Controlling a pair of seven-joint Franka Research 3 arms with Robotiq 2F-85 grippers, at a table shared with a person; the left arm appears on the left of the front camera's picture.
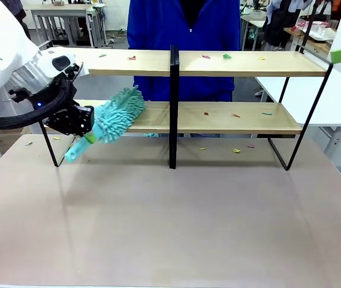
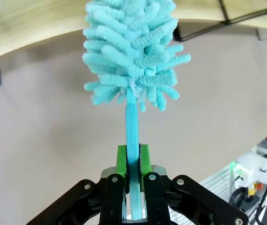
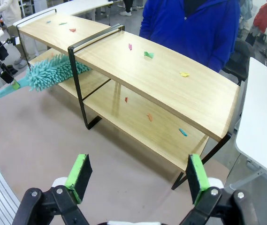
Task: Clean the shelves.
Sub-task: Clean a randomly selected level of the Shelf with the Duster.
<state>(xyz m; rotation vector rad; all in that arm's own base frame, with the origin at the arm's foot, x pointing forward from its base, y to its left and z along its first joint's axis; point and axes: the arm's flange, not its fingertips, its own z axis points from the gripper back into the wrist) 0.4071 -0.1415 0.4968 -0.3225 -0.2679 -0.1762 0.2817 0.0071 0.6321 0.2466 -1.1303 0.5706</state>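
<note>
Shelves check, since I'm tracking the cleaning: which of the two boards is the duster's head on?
The lower board, on its left half; the teal duster held by the left hand lies under the upper board.

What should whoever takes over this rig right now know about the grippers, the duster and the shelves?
Left gripper: shut on the handle of the teal duster, whose fluffy head is over the left half of the lower board.
Right gripper: open, holding nothing, above the table near the right end of the shelves.
Done: no scraps seen on the lower board's left half.
Left: coloured scraps along the upper board, on the lower board's right half and on the table under the lower board and by the shelves' left end.
</note>
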